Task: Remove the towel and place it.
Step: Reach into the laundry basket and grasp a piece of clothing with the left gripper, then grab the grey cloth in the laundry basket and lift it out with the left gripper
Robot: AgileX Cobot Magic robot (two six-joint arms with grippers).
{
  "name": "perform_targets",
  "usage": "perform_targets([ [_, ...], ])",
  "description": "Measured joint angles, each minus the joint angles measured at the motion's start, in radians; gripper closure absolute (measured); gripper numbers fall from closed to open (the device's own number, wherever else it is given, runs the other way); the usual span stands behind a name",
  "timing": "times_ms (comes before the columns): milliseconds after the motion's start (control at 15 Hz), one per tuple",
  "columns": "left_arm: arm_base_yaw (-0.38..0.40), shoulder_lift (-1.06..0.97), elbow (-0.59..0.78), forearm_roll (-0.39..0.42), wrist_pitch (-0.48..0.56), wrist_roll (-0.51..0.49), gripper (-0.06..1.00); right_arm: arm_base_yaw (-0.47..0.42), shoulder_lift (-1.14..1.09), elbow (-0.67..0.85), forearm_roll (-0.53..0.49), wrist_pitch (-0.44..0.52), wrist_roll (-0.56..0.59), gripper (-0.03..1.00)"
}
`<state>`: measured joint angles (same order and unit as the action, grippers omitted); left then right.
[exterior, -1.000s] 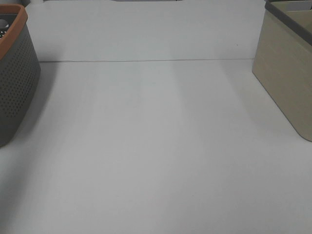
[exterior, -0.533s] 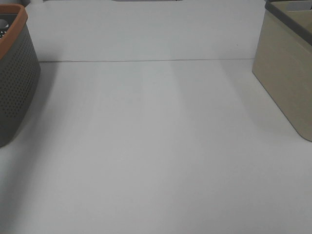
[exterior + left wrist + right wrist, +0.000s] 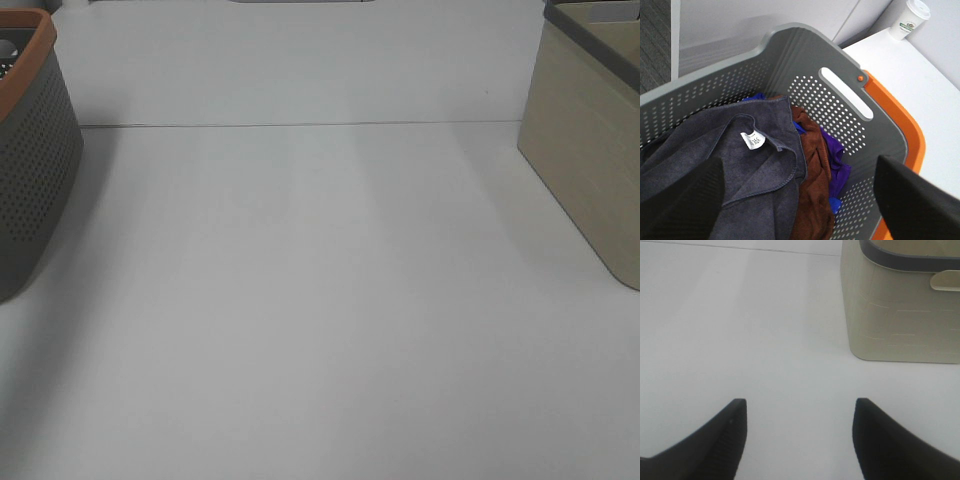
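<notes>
The towel, dark charcoal with a small white label, lies crumpled on top inside the grey perforated basket with the orange rim. My left gripper hovers open just above it, one finger on each side, touching nothing. Over bare white table my right gripper is open and empty, with the beige basket ahead of it. Neither gripper shows in the exterior high view, where the towel is hidden inside the grey basket at the left edge.
A brown cloth and a purple-blue cloth lie beside the towel in the grey basket. A white paper cup stands on the table beyond it. The beige basket stands at the right of the white table.
</notes>
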<state>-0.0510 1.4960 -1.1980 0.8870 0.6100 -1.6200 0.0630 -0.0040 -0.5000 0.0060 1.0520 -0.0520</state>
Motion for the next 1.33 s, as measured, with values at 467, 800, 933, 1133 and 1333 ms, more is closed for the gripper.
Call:
perform_targets([
  [467,0.131,0.253,0.000,0.054,-0.247,-0.373,0.18,0.000,0.000,0.000,0.000,0.000,0.000,0.35],
  [800,0.168,0.459,-0.093,0.058,-0.313,-0.450,0.18,0.000,0.000,0.000,0.000,0.000,0.000,0.35],
  [933,0.168,0.503,-0.142,0.059,-0.319,-0.451,0.21,0.000,0.000,0.000,0.000,0.000,0.000,0.35],
  [1133,0.168,0.556,-0.200,0.059,-0.318,-0.454,0.22,0.000,0.000,0.000,0.000,0.000,0.000,0.35],
  [1333,0.168,0.589,-0.231,0.050,-0.323,-0.454,0.22,0.000,0.000,0.000,0.000,0.000,0.000,0.35],
])
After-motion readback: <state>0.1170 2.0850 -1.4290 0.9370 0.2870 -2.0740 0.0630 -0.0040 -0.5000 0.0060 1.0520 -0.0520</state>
